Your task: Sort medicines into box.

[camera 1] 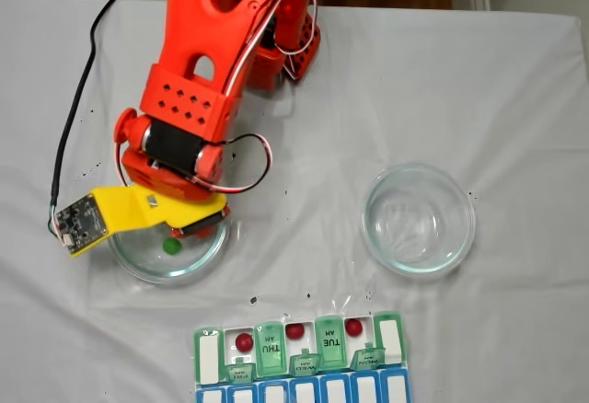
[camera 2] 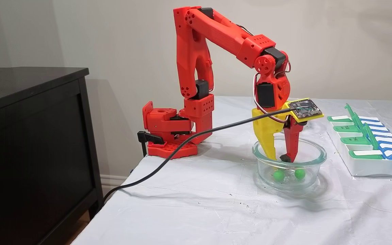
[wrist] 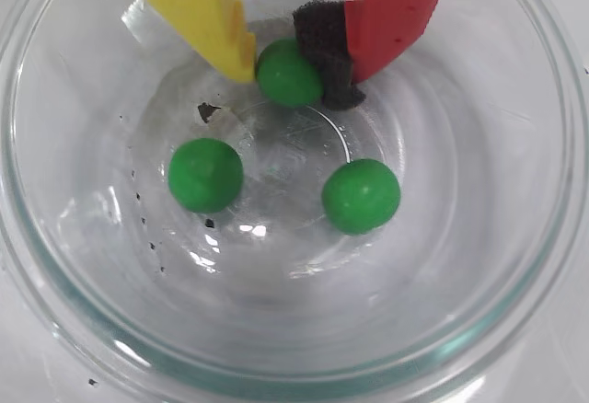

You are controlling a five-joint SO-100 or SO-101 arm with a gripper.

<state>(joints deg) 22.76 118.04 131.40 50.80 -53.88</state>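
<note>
Three dark red balls (camera 1: pixel 243 341) already sit in the green-lidded pill organiser (camera 1: pixel 299 355), while three bright green balls remain in the clear glass dish (wrist: pixel 83 329), one (wrist: pixel 288 74) pinched by the yellow-and-red gripper (wrist: pixel 293 70).

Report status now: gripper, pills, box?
Gripper shut on green ball inside glass dish. Two green balls loose there. Three red balls already in pill box. Nothing blocking.

two clear glass dishes (camera 1: pixel 419 220) on a white cloth (camera 1: pixel 515 99); dark cabinet (camera 2: pixel 29 143) beside it.
</note>
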